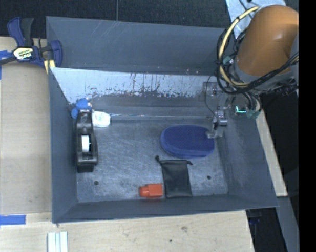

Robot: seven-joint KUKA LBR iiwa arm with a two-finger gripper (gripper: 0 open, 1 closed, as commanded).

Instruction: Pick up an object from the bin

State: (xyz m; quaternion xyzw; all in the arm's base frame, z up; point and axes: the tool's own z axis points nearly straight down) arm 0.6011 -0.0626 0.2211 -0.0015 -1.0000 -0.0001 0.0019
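Orange cover [265, 38] on the arm's wrist rides highest, with cables looped beside it. Below it the jaws hang low at the right end of a blue oval pad [185, 142], which lies flat near the middle of the bin [147, 46]. I cannot tell whether they are spread or pressed together, nor whether they touch the pad. That pad seems the likeliest pick, being nearest them. A black pouch [176, 178] lies just beside it toward the front wall, with an orange-red block [151, 191] next to the pouch. Well apart, by the left wall, sit a black tape dispenser [86, 143], a white scrap [101, 119] and a small blue piece [83, 107]. Scuffed grey floor lies open left of the pad, and the back wall is streaked rust-brown.
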